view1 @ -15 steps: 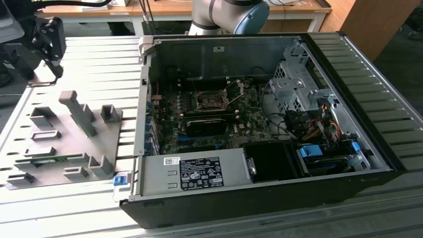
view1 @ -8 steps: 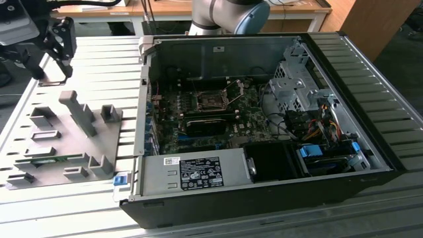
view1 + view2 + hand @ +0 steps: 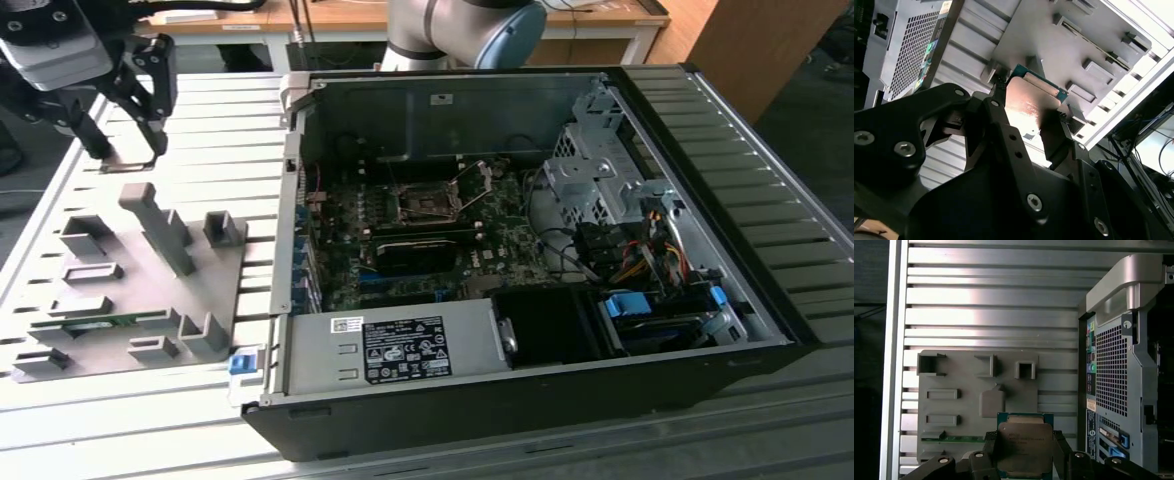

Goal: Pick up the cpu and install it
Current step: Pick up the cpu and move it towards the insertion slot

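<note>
We see a slatted metal table [image 3: 747,130] carrying an open computer case [image 3: 534,400], which lies on its side with its inside facing up. Its motherboard [image 3: 400,250] is exposed, and near the board's middle sits the black square socket [image 3: 430,205] with its metal frame. On the table, at the exterior view's left of the case, lies a grey fixture plate [image 3: 120,300] with raised holders and slots. One of the slots holds a long, narrow green circuit strip [image 3: 949,439].

At the far end of that plate we find the gripper [image 3: 127,140]. In both wrist views its dark fingers [image 3: 991,450] are closed in on the cpu [image 3: 1025,445], one pressing on each of two opposite edges. The cpu's silver top with its thin green rim faces the first wrist view's camera, and in the second wrist view we see the chip [image 3: 1031,102] from its underside. The chip hangs over the grey plate, just beside the case's perforated back panel [image 3: 1111,370] and well apart from the socket.
</note>
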`<move>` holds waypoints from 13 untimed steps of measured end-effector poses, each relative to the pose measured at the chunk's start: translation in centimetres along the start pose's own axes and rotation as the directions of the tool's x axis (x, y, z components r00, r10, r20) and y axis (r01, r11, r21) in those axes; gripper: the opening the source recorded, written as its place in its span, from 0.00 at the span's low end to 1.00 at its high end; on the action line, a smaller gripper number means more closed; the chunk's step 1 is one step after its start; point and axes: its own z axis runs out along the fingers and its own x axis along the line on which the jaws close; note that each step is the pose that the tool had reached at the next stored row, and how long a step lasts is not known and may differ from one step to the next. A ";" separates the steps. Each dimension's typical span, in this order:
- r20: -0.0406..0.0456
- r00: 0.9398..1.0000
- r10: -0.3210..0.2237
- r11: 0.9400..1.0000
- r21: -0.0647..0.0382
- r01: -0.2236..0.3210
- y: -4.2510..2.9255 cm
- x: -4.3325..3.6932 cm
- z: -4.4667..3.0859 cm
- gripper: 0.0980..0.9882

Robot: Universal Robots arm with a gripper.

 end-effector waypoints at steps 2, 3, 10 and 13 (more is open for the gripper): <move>0.000 1.000 0.000 1.000 0.000 0.000 0.00 -0.44 0.00 0.48; 0.000 1.000 0.000 1.000 0.000 0.000 0.00 -0.65 0.00 0.48; 0.000 1.000 0.000 1.000 0.000 0.000 0.00 -2.05 0.01 0.48; 0.000 1.000 0.000 1.000 0.000 0.000 0.00 -2.52 0.01 0.48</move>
